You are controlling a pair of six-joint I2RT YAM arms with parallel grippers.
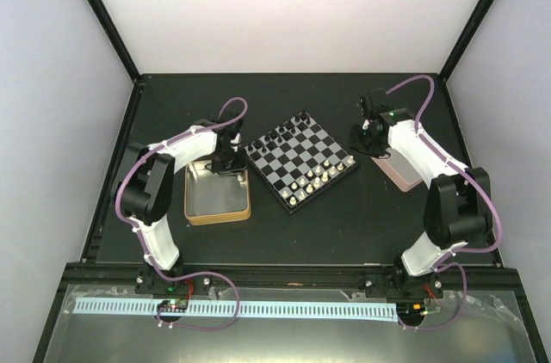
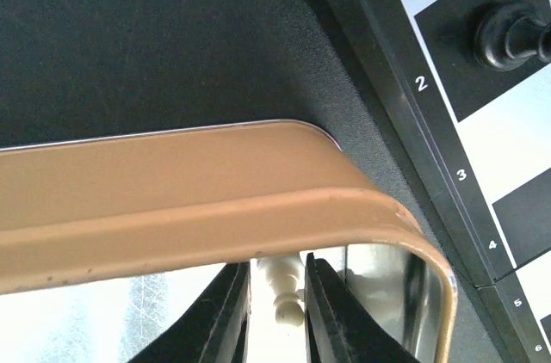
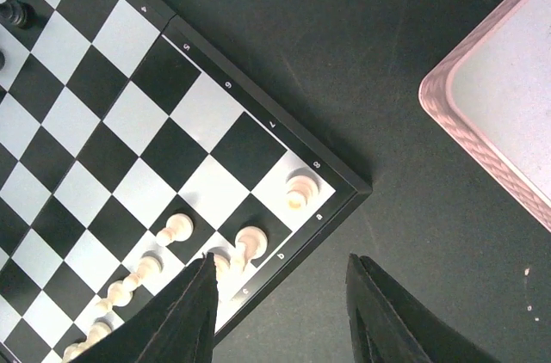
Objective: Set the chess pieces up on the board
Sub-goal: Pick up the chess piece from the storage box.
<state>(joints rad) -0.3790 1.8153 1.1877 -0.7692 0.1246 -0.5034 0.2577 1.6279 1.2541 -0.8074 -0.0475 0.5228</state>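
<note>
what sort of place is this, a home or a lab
Most likely a robotics lab cell: plain white walls inside a black frame, a left arm and right arm bolted at the table edge, and a chessboard, gold-rimmed tin and pinkish tray laid out.

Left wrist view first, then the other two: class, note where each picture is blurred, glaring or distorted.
Left wrist view: the tin's rim is close and soft, its shiny floor glares white beside the cream piece in the left pincer; the board stays sharp. Right wrist view: even light, crisp squares, right pincer dark. Top view: back wall washed out, frame posts splay outward.
</note>
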